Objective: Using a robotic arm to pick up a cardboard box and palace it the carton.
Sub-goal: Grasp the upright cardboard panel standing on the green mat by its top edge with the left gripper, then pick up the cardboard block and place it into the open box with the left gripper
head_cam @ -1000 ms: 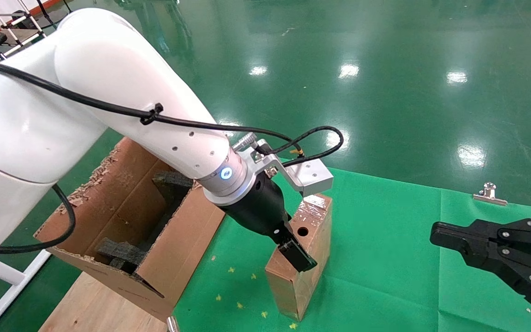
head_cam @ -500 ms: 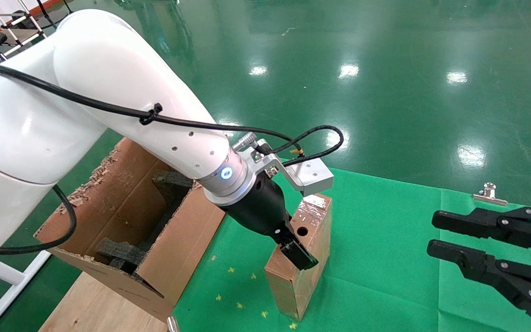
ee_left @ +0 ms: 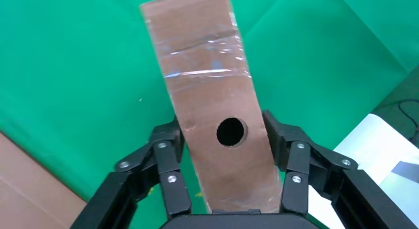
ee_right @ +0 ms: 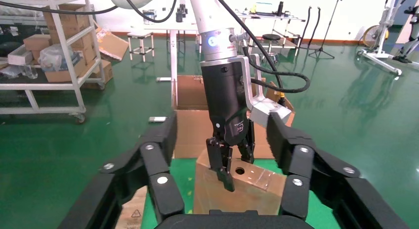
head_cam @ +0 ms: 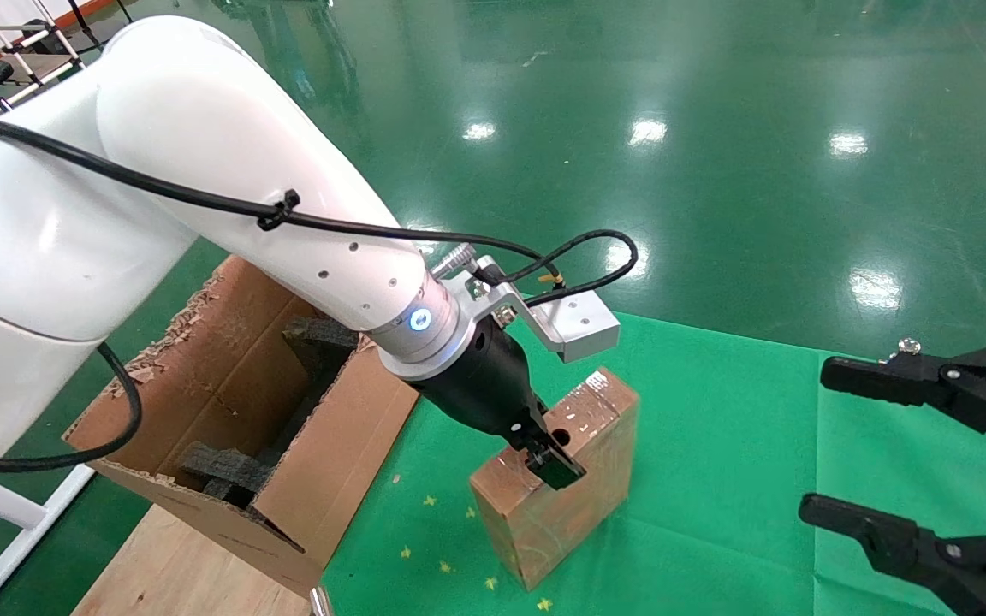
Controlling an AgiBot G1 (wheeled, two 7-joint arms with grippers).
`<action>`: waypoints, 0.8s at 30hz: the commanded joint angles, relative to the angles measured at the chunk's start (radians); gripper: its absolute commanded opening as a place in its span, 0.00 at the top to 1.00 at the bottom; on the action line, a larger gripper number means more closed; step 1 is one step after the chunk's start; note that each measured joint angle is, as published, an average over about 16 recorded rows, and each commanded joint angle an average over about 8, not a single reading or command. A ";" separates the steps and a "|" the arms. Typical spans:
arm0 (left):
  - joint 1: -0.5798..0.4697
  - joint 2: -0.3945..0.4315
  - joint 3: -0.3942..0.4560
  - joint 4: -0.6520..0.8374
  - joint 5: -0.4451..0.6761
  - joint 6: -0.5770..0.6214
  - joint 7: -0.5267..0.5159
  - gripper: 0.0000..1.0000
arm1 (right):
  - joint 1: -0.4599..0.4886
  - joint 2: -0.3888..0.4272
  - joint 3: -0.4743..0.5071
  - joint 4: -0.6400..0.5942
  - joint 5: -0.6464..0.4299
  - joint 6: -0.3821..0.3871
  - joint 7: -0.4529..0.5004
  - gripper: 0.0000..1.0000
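The cardboard box stands on its long edge on the green cloth, taped, with its round hole on the narrow top face. The white robotic arm is my left arm. Its black left gripper is closing on the box's top, one finger on each broad side, next to the hole. The left wrist view shows the box between both pads. The carton with black foam blocks lies to the box's left. My right gripper is about half open and empty, to the box's right.
A green cloth covers the table. A wooden board lies under the carton's near end. A metal clip sits at the cloth's far right edge. In the right wrist view, shelves and stands are far behind.
My right gripper has opened from nearly shut to about half open. The box has turned in my left gripper, its far end swinging right, and it has tilted a little.
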 commanded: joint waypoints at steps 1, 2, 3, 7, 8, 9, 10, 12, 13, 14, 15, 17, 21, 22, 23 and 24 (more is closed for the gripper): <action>0.001 0.001 0.000 0.000 0.001 0.000 -0.002 1.00 | 0.000 0.000 0.000 0.000 0.000 0.000 0.000 0.00; 0.000 0.001 0.000 0.003 -0.001 -0.001 0.000 1.00 | 0.000 0.000 0.000 0.000 0.000 0.000 0.000 0.00; -0.002 0.001 0.000 0.007 -0.001 -0.001 0.005 1.00 | 0.000 0.000 0.000 0.000 0.000 0.000 0.000 0.00; -0.021 -0.013 -0.008 0.022 -0.011 -0.008 0.040 1.00 | 0.000 0.000 0.000 0.000 0.000 0.000 0.000 0.00; -0.028 -0.020 -0.012 0.024 -0.015 -0.010 0.053 1.00 | 0.000 0.000 0.000 0.000 0.000 0.000 0.000 0.00; -0.037 -0.030 -0.017 0.027 -0.020 -0.012 0.068 1.00 | 0.000 0.000 0.000 0.000 0.000 0.000 0.000 0.00; -0.045 -0.042 -0.024 0.029 -0.025 -0.015 0.085 1.00 | 0.000 0.000 0.000 0.000 0.000 0.000 0.000 0.00; -0.063 -0.069 -0.040 0.039 -0.041 -0.021 0.121 1.00 | 0.000 0.000 0.000 0.000 0.000 0.000 0.000 0.00; -0.074 -0.085 -0.050 0.046 -0.048 -0.023 0.142 1.00 | 0.000 0.000 0.000 0.000 0.000 0.000 0.000 0.00; -0.085 -0.101 -0.060 0.054 -0.056 -0.025 0.164 1.00 | 0.000 0.000 0.000 0.000 0.000 0.000 0.000 0.00; -0.099 -0.119 -0.072 0.067 -0.065 -0.027 0.189 1.00 | 0.000 0.000 0.000 0.000 0.000 0.000 0.000 0.00; -0.131 -0.155 -0.098 0.101 -0.081 -0.030 0.244 1.00 | 0.000 0.000 0.000 0.000 0.000 0.000 0.000 0.00; -0.216 -0.226 -0.146 0.214 -0.092 -0.030 0.368 1.00 | 0.000 0.000 0.000 0.000 0.000 0.000 0.000 0.00; -0.240 -0.242 -0.155 0.250 -0.089 -0.028 0.400 1.00 | 0.000 0.000 0.000 0.000 0.000 0.000 0.000 0.00; -0.263 -0.255 -0.162 0.287 -0.083 -0.024 0.431 1.00 | 0.000 0.000 0.000 0.000 0.000 0.000 0.000 0.00; -0.288 -0.268 -0.166 0.326 -0.074 -0.020 0.462 1.00 | 0.000 0.000 0.000 0.000 0.000 0.000 0.000 0.00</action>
